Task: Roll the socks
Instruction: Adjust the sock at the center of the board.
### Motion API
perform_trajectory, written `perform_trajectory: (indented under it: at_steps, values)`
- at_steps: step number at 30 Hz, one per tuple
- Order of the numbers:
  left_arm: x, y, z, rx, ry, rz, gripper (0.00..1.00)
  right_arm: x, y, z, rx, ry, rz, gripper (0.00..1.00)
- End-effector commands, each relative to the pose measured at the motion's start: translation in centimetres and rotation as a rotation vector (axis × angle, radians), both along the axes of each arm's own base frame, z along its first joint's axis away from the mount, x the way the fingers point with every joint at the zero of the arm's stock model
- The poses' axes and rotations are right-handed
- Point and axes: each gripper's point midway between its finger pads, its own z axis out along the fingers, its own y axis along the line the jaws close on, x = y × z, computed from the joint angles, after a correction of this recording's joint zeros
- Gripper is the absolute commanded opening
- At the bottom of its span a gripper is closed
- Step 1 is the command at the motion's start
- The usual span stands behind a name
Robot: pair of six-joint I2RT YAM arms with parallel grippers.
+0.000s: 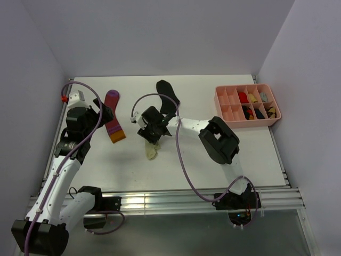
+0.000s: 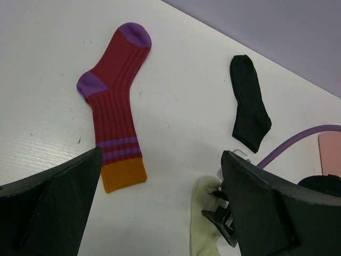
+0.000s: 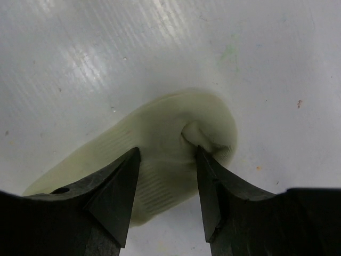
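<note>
A small cream sock [image 1: 152, 151] [image 2: 204, 226] [image 3: 170, 128] lies crumpled on the white table, left of centre. My right gripper [image 1: 151, 137] [image 3: 166, 154] is pressed down on it, jaws part open, astride its middle. The fabric puckers into a fold against the right fingertip [image 3: 205, 160]. A magenta sock [image 1: 113, 120] [image 2: 114, 101] with purple stripes and an orange cuff lies flat to the left. To the right of it, a black ankle sock [image 1: 168, 92] [image 2: 249, 104] lies flat. My left gripper [image 1: 98, 114] [image 2: 161, 160] hovers wide open near the magenta sock, holding nothing.
A pink compartment tray [image 1: 219, 100] holding several rolled socks stands at the back right. The right arm [image 1: 213, 136] stretches across the table's middle, its purple cable [image 1: 181, 154] looping beside it. Grey walls close in the table on three sides.
</note>
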Motion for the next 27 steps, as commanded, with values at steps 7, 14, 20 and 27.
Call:
perform_trajectory:
  at_steps: [7, 14, 20, 27]
  values:
    - [0.3, -0.2, 0.3, 0.007, -0.016, -0.019, 0.99, 2.7, -5.4, -1.2, -0.081, -0.060, -0.378, 0.54]
    - [0.4, -0.1, 0.0, 0.006, -0.001, -0.013, 0.99, 0.8, -10.8, -2.4, -0.161, 0.028, -0.817, 0.54]
    - [0.4, -0.1, -0.2, 0.007, 0.008, -0.008, 0.99, 0.2, -12.2, -2.3, -0.092, 0.102, -0.929, 0.54]
    - [0.4, -0.3, -0.6, -0.002, 0.023, -0.014, 0.99, 2.6, -8.4, 7.4, 0.185, -0.025, -0.763, 0.60]
